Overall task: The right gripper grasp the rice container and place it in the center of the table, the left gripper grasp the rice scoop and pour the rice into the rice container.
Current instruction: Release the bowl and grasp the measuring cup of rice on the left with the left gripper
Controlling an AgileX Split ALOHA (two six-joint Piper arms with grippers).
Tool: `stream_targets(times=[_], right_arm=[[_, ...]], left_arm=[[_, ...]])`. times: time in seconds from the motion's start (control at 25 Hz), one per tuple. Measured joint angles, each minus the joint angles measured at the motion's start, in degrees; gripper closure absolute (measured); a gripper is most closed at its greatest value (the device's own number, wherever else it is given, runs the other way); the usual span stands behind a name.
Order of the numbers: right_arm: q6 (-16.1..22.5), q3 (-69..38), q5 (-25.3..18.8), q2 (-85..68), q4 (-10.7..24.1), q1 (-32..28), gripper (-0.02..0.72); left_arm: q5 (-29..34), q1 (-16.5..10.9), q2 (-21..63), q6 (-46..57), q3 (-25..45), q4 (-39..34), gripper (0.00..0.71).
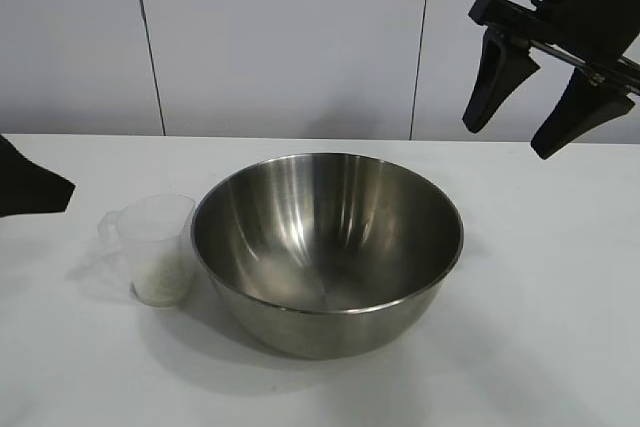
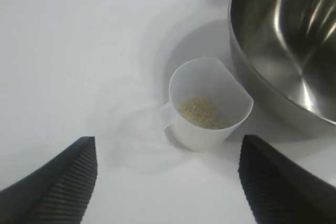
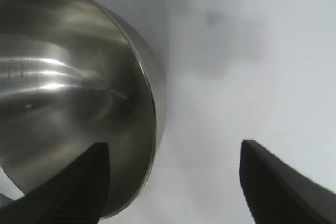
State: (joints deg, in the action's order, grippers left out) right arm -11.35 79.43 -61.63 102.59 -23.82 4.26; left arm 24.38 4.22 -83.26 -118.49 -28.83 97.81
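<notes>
The rice container (image 1: 327, 247), a large shiny steel bowl, stands on the white table (image 1: 540, 327) near its middle. It also shows in the left wrist view (image 2: 289, 45) and the right wrist view (image 3: 68, 108). The rice scoop (image 1: 155, 247), a small translucent cup with a handle, stands just left of the bowl, with rice (image 2: 200, 113) in its bottom. My right gripper (image 1: 507, 140) is open and empty, high above the table's back right. My left gripper (image 2: 168, 150) is open and empty, a short way from the scoop (image 2: 207, 103); only a black part of it (image 1: 30, 187) shows at the exterior view's left edge.
A pale panelled wall (image 1: 280, 37) stands behind the table. Bare tabletop lies to the right of the bowl and in front of it.
</notes>
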Motion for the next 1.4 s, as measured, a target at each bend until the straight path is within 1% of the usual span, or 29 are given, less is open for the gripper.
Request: stream_targets(times=[0.2,0.36,0.52,0.64,0.72,0.84,0.92,1.4], right_arm=[[0.0,0.0,0.0,0.0,0.0,0.0,0.219],[0.0,0.0,0.1,0.0,0.0,0.0,0.219],[-0.1,0.0,0.3,0.0,0.0,0.0,0.219],[-0.1,0.0,0.3,0.0,0.0,0.0,0.219],[-0.1,0.0,0.5,0.0,0.0,0.0,0.219],[-0.2,0.0,1.1,0.0,0.0,0.0,0.219],[-0.2,0.0,1.2,0.0,0.0,0.0,0.219],[-0.2,0.0,1.2,0.0,0.0,0.0,0.219]], left_arm=[[1.1,0.0,-4.5,2.2,0.0,0.0,0.197],[-1.9,0.0,-4.9,8.4,0.0,0.2,0.198],[-2.1,-0.1,-4.9,12.0,0.0,0.4,0.2],[-0.9,-0.1,-4.9,8.2,0.0,0.4,0.204],[-0.1,-0.1,-4.9,5.8,0.0,0.4,0.233],[0.0,-0.1,-4.9,4.6,0.0,0.4,0.301],[0.1,-0.1,-4.9,4.4,0.0,0.4,0.321],[0.8,-0.1,-4.9,4.4,0.0,0.4,0.336]])
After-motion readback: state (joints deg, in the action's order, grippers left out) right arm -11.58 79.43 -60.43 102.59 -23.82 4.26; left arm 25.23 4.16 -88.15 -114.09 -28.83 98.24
